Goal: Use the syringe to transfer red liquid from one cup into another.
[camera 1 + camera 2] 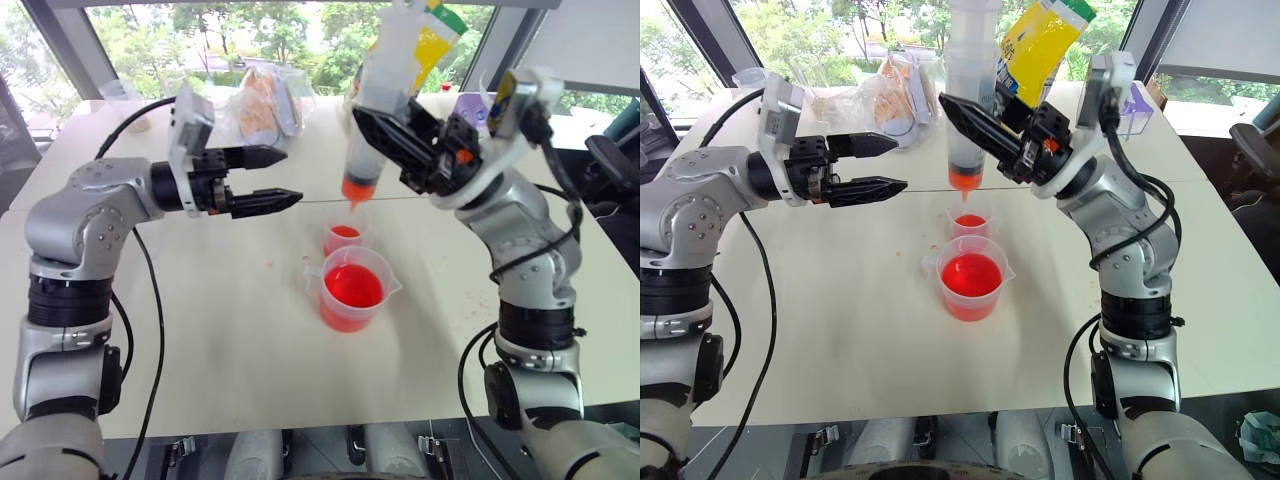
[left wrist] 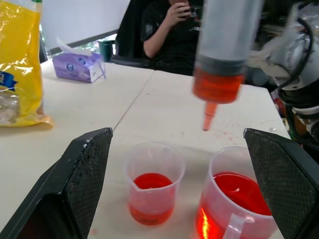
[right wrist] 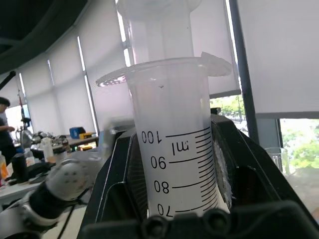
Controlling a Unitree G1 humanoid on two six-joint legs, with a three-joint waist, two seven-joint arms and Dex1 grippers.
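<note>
Right tool (image 1: 975, 130) hides syringe (image 1: 968, 95) barrel's middle

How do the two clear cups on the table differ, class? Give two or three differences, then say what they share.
The beaker is wider than the small cup. The beaker has a side handle and a pouring spout; the small cup shows no handle. The beaker stands nearer the robot, the small cup just behind it, almost under the syringe tip. The beaker holds more red liquid; the small cup holds a shallower layer. Both are clear plastic, upright, and hold red liquid.
</note>
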